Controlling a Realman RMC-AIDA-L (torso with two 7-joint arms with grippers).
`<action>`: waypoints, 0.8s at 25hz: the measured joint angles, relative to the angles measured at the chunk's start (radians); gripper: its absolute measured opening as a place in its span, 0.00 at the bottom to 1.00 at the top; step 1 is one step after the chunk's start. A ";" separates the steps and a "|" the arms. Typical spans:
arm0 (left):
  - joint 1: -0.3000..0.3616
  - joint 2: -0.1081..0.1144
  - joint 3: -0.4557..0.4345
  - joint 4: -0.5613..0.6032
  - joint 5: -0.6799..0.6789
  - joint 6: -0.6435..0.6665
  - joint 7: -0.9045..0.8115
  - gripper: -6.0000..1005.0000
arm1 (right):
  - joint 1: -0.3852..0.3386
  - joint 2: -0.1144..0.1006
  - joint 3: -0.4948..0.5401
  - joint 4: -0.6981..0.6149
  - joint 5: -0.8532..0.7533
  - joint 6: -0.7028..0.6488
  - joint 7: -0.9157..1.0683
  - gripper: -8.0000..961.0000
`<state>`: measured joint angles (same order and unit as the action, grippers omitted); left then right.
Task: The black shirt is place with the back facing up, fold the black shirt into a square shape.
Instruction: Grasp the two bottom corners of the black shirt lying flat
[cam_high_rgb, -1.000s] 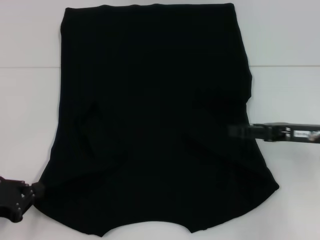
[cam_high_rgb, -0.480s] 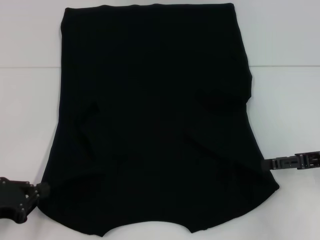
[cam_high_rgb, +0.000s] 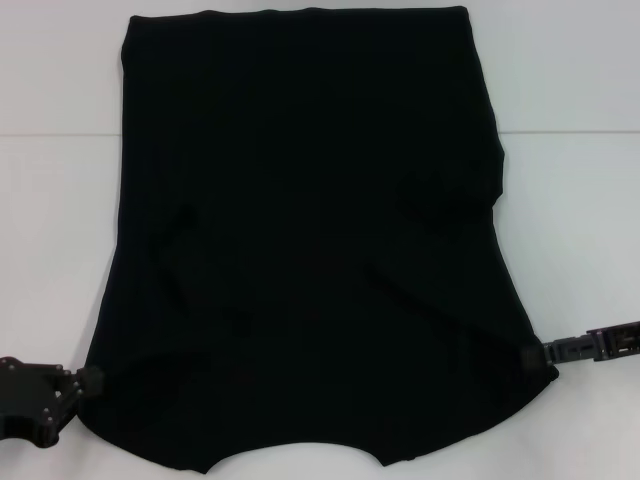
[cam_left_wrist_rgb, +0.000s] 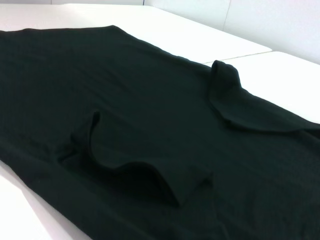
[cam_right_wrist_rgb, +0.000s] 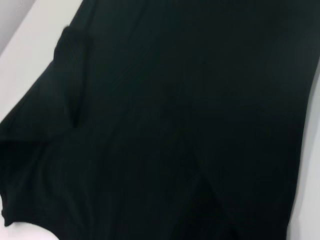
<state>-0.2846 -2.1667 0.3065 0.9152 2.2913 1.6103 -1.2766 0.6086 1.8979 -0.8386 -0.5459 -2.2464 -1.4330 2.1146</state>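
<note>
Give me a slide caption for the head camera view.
Black shirt spread on a white table, sleeves folded in, left pincer and right pincer at its near corners.

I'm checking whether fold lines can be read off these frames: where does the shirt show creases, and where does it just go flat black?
Head view: large matte black fabric shirt mostly flat black, faint creases only. Left wrist view: folded-in sleeve edges clear. Right wrist view: soft, dim, creases barely visible.

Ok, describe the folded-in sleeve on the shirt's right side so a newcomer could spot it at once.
Start from the white table; the black shirt covers most of it. Follow the shirt's right edge down to the bulge about halfway, where the sleeve lies folded inward on the body. It shows only as a raised flap with a creased edge, farther from the robot than the right gripper at the near corner.
</note>
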 joint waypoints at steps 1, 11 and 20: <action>0.000 0.000 0.000 0.000 0.000 0.000 0.000 0.01 | 0.002 0.003 -0.002 0.000 -0.008 0.000 0.005 0.96; -0.002 0.002 0.000 0.000 0.001 -0.004 0.004 0.01 | 0.025 0.029 -0.017 0.005 -0.025 -0.019 0.019 0.95; -0.004 0.004 0.000 0.001 0.001 -0.008 0.006 0.01 | 0.050 0.045 -0.027 0.000 -0.027 -0.029 0.042 0.94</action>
<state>-0.2884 -2.1627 0.3068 0.9158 2.2918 1.6025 -1.2705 0.6590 1.9431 -0.8652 -0.5461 -2.2734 -1.4619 2.1562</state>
